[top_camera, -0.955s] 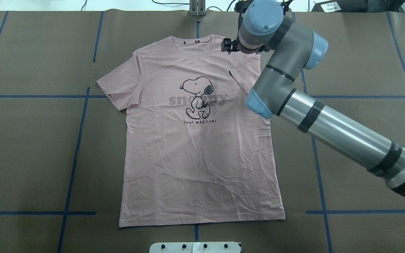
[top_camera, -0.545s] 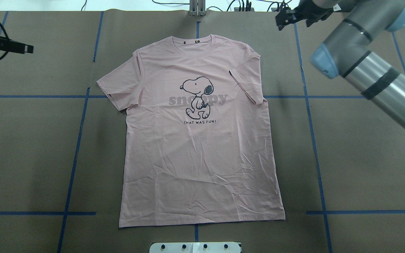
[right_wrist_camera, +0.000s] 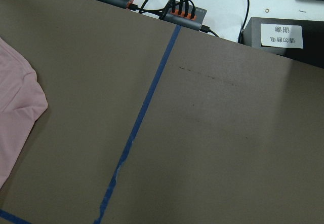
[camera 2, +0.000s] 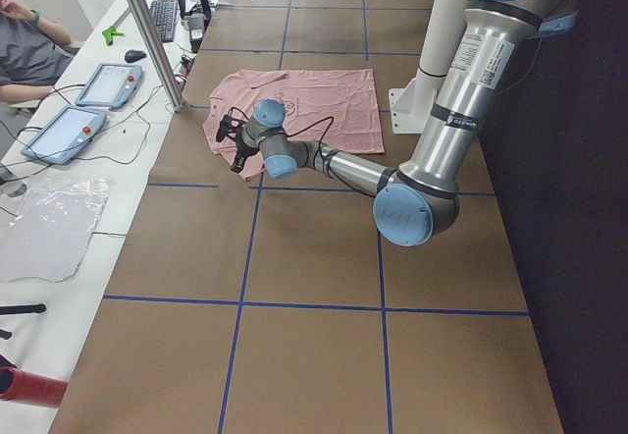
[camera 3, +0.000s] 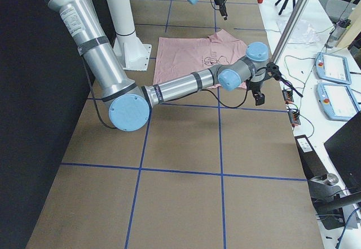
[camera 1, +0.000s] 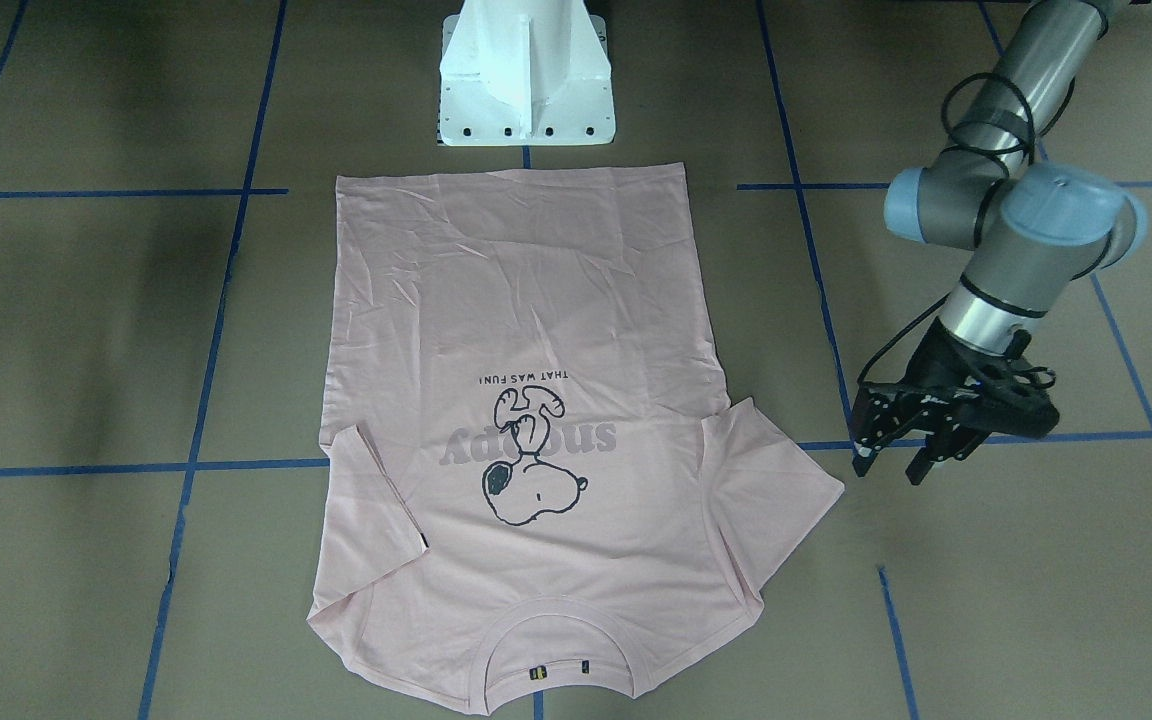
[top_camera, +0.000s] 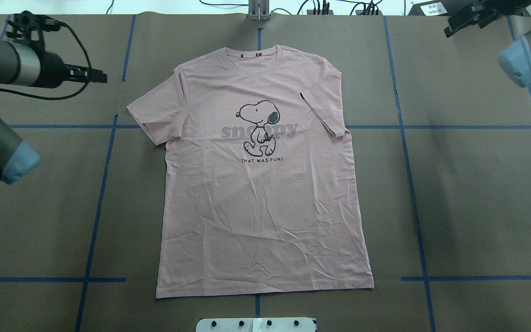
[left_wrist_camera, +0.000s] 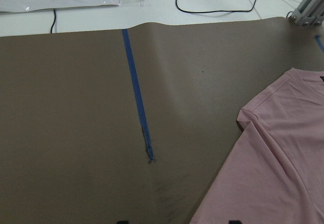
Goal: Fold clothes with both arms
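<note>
The pale pink T-shirt lies flat, print up, collar at the table's far edge. Its sleeve on my right side is folded in over the chest; the other sleeve is spread out. My left gripper hovers open just left of that spread sleeve, holding nothing; in the front-facing view its fingers stand apart beside the sleeve. My right gripper is open and empty over the far right corner, well away from the shirt. The left wrist view shows the shirt's shoulder.
The white pedestal base stands at the near edge behind the hem. Blue tape lines cross the brown table cover. Power strips and cables lie past the far edge. A side table with tablets and a seated person is beyond.
My right arm has swung from the shirt's right shoulder out to the far right corner. My left arm has come in from the left toward the spread sleeve. The shirt has not moved.
</note>
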`<state>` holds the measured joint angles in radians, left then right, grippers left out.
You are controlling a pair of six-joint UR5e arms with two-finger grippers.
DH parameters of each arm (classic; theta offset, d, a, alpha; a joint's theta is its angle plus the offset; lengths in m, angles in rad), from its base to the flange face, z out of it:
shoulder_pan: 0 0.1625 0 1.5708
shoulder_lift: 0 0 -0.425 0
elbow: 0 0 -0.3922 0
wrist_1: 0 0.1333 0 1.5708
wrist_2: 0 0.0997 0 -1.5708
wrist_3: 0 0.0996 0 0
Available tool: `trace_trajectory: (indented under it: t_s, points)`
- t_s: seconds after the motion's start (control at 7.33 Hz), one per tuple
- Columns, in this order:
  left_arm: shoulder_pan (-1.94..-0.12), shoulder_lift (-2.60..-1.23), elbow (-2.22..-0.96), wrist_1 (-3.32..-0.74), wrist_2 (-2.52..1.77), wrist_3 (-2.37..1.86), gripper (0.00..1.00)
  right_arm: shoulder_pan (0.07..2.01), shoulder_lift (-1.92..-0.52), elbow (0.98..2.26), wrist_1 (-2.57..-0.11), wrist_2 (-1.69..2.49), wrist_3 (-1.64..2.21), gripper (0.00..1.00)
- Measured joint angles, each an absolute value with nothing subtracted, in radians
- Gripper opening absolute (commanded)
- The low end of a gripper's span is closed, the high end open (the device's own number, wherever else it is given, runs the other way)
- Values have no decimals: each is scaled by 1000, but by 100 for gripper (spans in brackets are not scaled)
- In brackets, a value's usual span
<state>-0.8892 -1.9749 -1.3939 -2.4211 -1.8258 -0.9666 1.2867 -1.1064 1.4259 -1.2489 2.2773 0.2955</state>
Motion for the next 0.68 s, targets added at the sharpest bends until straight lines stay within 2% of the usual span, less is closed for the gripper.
trace_trajectory:
  t_s: [0.27, 0.68]
  points:
    - [-836, -2020, -1318, -2428, -1762, -990, 60, 1294, -1119, 1432, -1249, 2280, 284, 100]
    - [-803, -2027, -1280, -2429, -1716, -992, 57, 1295, -1122, 1431, -1249, 2278, 282, 100]
